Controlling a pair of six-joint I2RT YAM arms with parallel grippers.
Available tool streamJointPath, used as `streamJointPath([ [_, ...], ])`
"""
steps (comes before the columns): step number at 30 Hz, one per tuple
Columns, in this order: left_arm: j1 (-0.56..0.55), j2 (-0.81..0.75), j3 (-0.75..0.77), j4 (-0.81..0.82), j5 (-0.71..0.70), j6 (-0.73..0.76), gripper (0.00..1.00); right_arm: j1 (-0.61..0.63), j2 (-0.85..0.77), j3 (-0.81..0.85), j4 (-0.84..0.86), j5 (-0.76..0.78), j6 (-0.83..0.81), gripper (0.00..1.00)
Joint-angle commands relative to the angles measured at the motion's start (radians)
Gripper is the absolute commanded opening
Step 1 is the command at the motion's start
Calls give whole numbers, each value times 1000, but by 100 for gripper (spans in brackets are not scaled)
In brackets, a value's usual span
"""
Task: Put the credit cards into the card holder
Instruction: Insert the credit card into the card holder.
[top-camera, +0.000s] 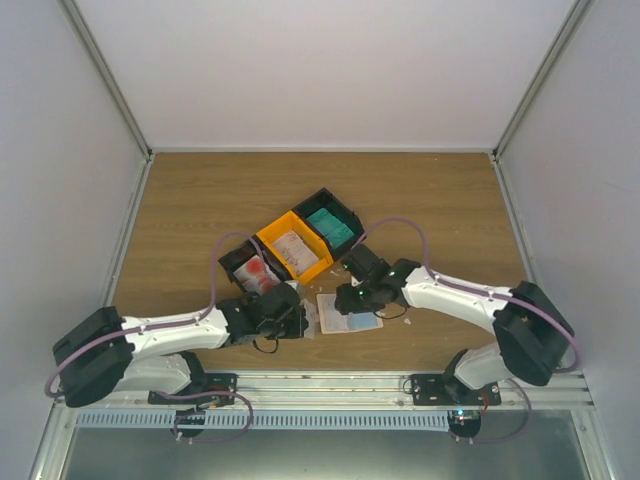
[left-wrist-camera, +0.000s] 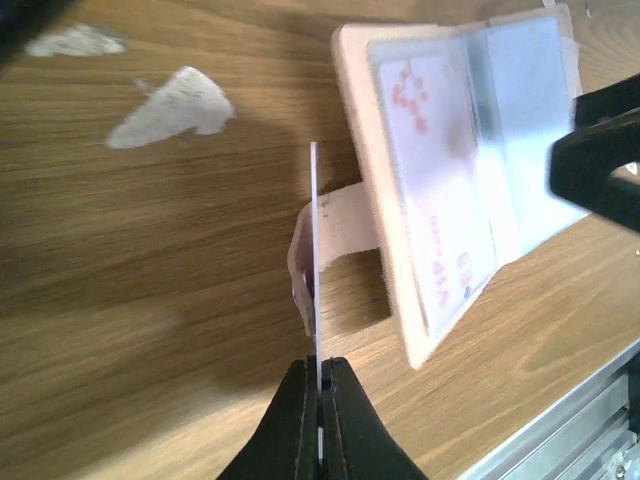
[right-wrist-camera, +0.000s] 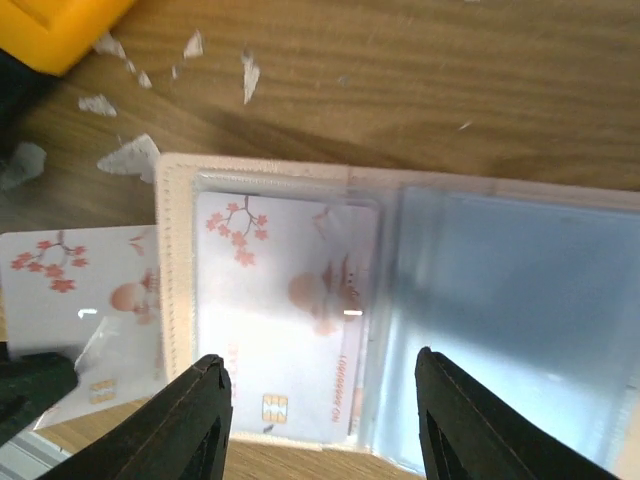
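Observation:
The card holder (top-camera: 348, 312) lies open on the wood, beige rim up, with pale blue pockets (right-wrist-camera: 510, 300). A white credit card with red blossoms (right-wrist-camera: 290, 320) sits inside its left pocket. My left gripper (left-wrist-camera: 320, 365) is shut on another credit card (left-wrist-camera: 315, 260), seen edge-on and standing upright just left of the holder (left-wrist-camera: 450, 170). In the right wrist view that card (right-wrist-camera: 80, 290) shows white with red blotches beside the holder's left edge. My right gripper (right-wrist-camera: 322, 375) is open, its fingers straddling the holder's near edge, with nothing gripped.
Joined trays stand behind the holder: a black one with red-white cards (top-camera: 255, 268), an orange one (top-camera: 293, 250) and a black one with a teal card (top-camera: 333, 225). Small white scraps (left-wrist-camera: 175, 105) lie on the wood. The metal rail (left-wrist-camera: 560, 430) marks the near table edge.

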Motion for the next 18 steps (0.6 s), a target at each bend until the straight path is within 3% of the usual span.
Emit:
streamJointPath([
  [1,-6,-97,58,-227,-109,-39,0,-14,-84,-18,-47,115,34,52],
  [9,-6,-268,145,-413,-193,-43,0,-44,-248,-51,-103,223,53,56],
  [13,-4,-381,144,-340,-199,7,0,-59,-341,-79,-133,274,58,58],
  [18,-5,-508,75,-95,-160,42,0,-63,-440,-156,-136,292,48,60],
])
